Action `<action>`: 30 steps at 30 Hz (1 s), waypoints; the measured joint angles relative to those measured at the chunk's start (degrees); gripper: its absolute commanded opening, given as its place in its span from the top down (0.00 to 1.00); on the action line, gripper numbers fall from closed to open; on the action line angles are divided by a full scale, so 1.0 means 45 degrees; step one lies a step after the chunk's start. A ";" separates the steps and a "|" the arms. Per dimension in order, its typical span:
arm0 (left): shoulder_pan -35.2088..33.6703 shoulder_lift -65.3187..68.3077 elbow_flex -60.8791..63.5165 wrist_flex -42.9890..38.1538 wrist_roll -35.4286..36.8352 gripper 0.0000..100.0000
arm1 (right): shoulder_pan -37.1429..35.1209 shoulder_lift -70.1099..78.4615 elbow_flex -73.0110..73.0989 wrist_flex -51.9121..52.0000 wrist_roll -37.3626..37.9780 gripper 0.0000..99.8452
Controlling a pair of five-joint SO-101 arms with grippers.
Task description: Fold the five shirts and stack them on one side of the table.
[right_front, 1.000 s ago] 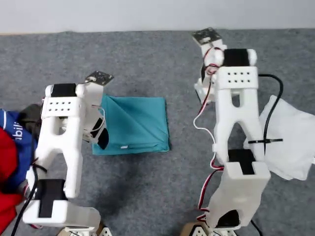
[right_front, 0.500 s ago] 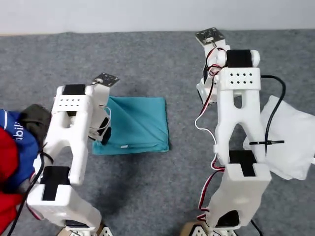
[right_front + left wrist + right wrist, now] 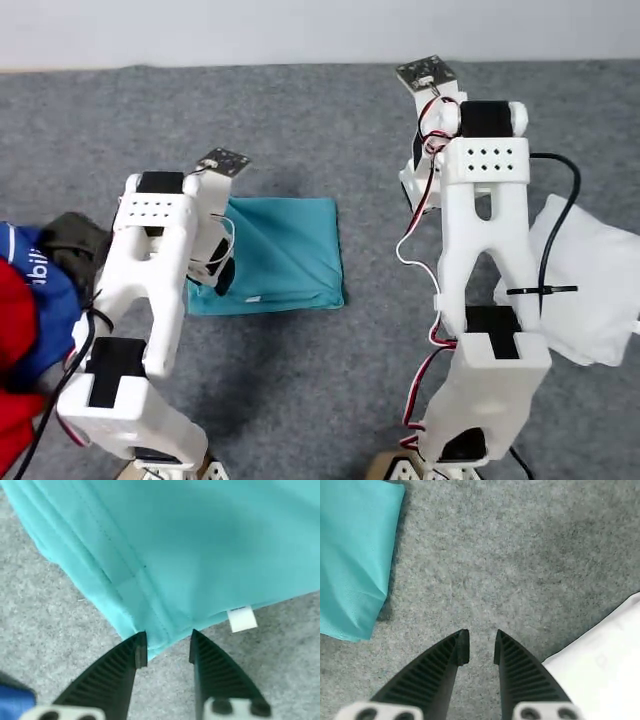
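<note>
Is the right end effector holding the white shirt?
No, the right end effector hangs open over the bare gray table, and the white shirt lies off to its side.

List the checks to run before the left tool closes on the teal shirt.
1. Left tool open: ok.
2. Teal shirt corner lies between its tips: ok.
3. Teal shirt folded flat on the table: ok.
4. Right tool open, empty, off the teal shirt: ok.
5. White shirt neatly folded: cannot tell, the right arm covers part.
</note>
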 measured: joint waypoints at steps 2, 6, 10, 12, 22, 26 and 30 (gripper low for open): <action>0.0020 0.0000 0.0000 0.0000 0.0020 0.87 | 0.0000 0.0000 0.0000 0.0000 0.0000 0.91; -0.0039 0.0488 0.0098 -0.0020 0.0059 0.88 | 0.0000 0.0000 0.0000 0.0000 0.0000 0.91; -0.0039 0.1231 0.0098 -0.0078 0.0059 0.95 | 0.0000 0.0000 0.0000 0.0000 0.0000 0.91; -0.0039 0.1270 0.0098 -0.0215 0.0059 0.99 | 0.0000 0.0000 0.0000 0.0000 0.0000 0.91; -0.0039 0.0567 0.0098 0.0234 0.0098 1.00 | 0.0000 0.0000 0.0000 0.0020 0.0000 0.91; -0.0039 0.0254 0.0098 0.0821 -0.0156 1.00 | 0.0000 0.0000 0.0000 0.0020 0.0000 0.91; -0.0039 0.0215 0.0098 0.1231 -0.0234 1.00 | 0.0000 0.0000 0.0000 0.0020 0.0000 0.91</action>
